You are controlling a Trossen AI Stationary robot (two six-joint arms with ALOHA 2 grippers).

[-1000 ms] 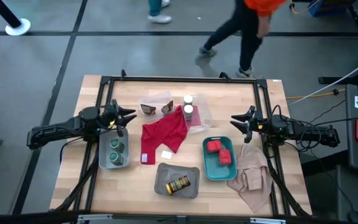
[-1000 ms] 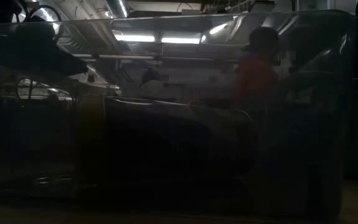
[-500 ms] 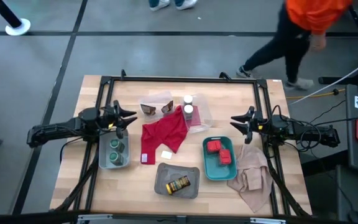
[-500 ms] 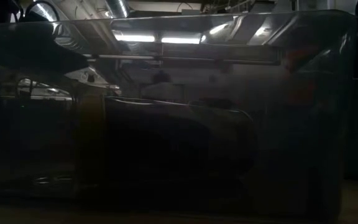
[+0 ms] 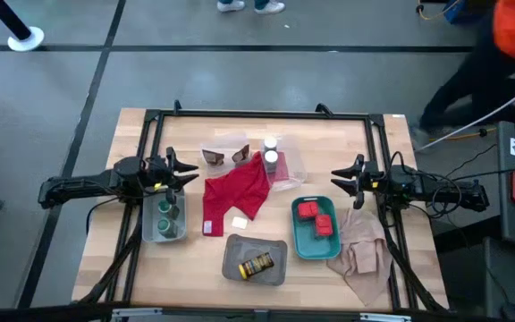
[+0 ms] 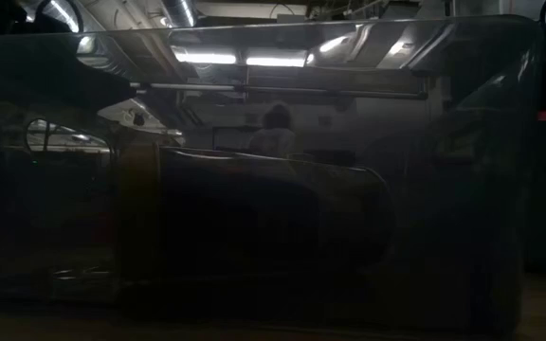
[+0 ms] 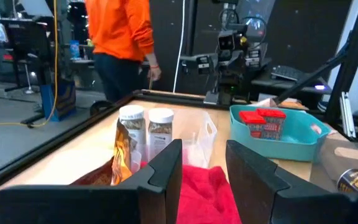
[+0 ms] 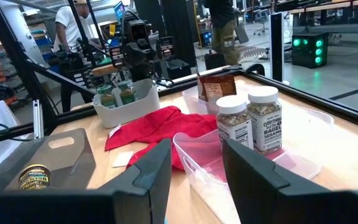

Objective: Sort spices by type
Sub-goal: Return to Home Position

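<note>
Fingers of the left gripper are open and hold nothing, at the left, just by the green jars. Packets and bottles sit far, in the middle. The yellow jar lies near. Red tins sit in the teal tray. At the right, the right gripper is open and empty too.

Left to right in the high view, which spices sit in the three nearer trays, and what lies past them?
The green-lidded jars → yellow-labelled jar → red tins → beige cloth.
</note>
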